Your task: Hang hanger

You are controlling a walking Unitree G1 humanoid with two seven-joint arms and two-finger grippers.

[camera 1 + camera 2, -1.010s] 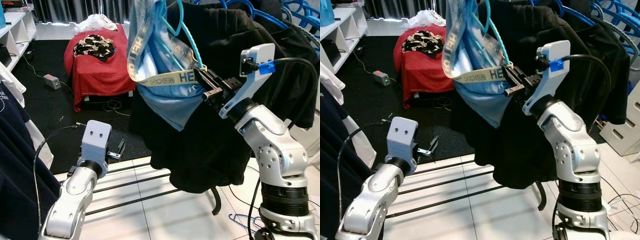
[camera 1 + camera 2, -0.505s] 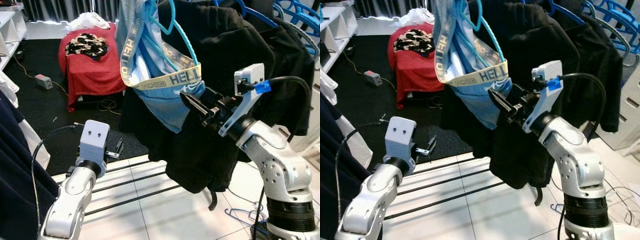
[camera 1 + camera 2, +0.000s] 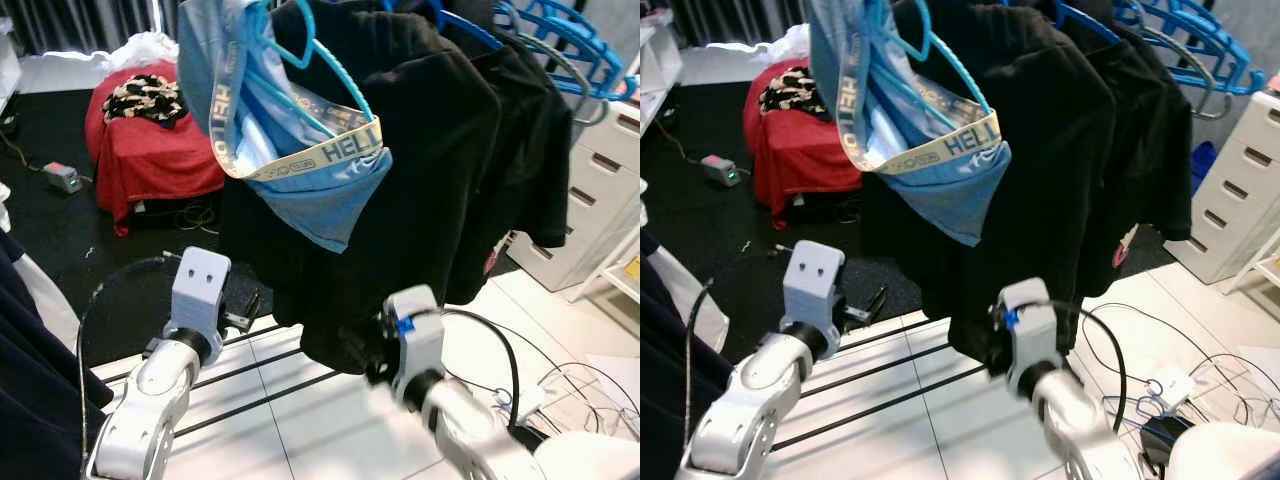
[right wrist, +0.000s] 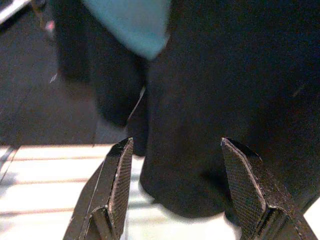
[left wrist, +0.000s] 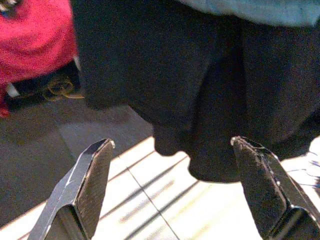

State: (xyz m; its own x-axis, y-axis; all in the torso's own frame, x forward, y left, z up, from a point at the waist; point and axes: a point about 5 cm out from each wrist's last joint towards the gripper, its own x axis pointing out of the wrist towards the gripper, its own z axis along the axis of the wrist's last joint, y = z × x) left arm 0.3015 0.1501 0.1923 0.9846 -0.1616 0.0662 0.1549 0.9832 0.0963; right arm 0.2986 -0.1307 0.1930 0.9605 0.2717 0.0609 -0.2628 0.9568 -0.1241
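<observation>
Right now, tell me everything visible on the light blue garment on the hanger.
The light blue garment looks like soft fabric with a cream waistband printed in dark letters, "HEL" readable. It is draped over a blue plastic hanger, whose hook is up among the other hangers on the rack. It hangs slack, its lower corner pointing down, lying against the black clothes behind it. Neither end effector touches it.

Both eye views look forward and down from head height at the black garments [image 3: 430, 170] filling the upper centre. Each wrist view looks close along its spread fingers [image 5: 85, 190] at those garments' lower hems.
</observation>
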